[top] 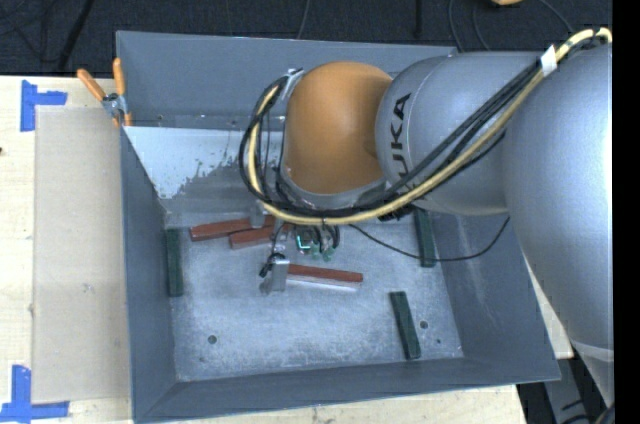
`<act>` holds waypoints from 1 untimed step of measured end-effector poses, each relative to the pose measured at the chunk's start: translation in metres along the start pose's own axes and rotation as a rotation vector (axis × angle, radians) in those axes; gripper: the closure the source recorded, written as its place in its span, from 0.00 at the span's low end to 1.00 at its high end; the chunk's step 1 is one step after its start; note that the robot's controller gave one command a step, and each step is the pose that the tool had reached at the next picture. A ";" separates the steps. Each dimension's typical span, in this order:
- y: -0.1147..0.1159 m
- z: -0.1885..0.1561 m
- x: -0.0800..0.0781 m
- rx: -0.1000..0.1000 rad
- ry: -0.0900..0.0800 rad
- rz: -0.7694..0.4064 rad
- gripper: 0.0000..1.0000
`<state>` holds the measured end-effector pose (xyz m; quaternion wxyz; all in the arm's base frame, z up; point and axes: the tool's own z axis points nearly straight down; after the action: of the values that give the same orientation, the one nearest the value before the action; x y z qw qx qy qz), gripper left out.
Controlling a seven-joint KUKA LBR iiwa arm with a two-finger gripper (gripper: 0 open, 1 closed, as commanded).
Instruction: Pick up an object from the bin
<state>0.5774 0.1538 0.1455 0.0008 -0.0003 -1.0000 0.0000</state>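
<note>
Three brown sticks beside gripper, one well clear of bin walls

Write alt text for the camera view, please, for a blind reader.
The arm's tool is low at the middle of the grey bin, at the left end of a reddish-brown stick. Dark green sticks lie near the walls.

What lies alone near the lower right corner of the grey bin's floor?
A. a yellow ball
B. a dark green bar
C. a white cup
B: a dark green bar lies slanted there on the bin floor, apart from the reddish-brown sticks nearer the middle.
</note>
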 end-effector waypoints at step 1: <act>-0.046 0.038 -0.015 -0.003 -0.006 0.002 0.00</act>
<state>0.5925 0.1080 0.1075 -0.0023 -0.0011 -1.0000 -0.0016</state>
